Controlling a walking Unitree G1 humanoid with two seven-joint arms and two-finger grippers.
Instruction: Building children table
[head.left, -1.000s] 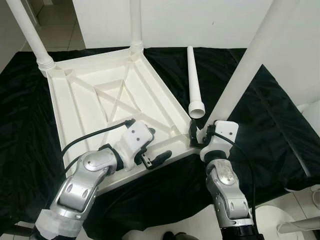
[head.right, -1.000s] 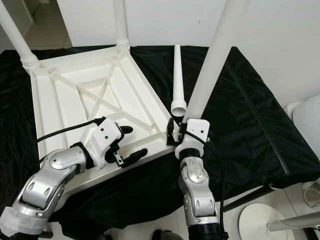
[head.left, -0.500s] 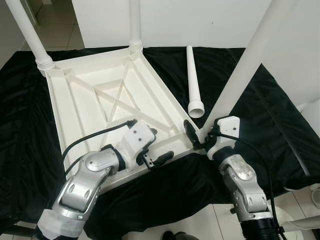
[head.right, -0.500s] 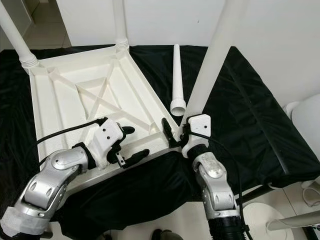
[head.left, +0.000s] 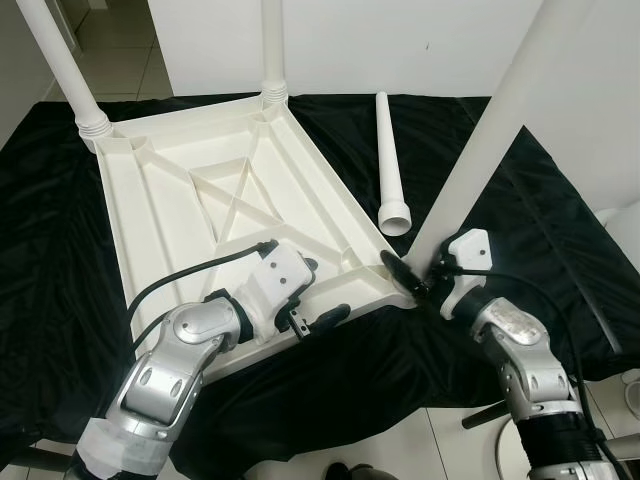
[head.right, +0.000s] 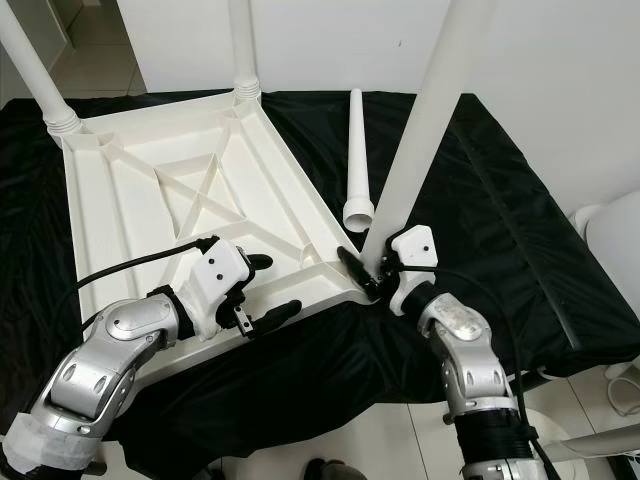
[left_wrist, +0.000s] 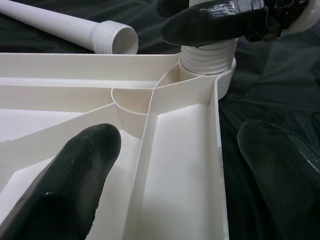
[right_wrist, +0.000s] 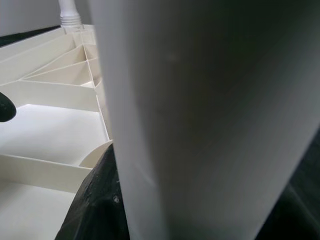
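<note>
Swinging out toward the lower right of the frame, the right arm now reaches in from the side, its right gripper (head.left: 415, 285) pinching the base of the near leg (head.left: 490, 140) where it threads into the corner of the upturned tabletop (head.left: 200, 200), apparently to twist it tight. At lower centre, the left gripper (head.left: 318, 300), fingers spread, straddles the tabletop's near rim to steady it. One loose leg (head.left: 390, 165) lies on the black-draped worktop (head.left: 540, 230), upper centre, beside the tabletop.

Head views look down; wrist views close on tabletop (head.left: 230, 190).
</note>
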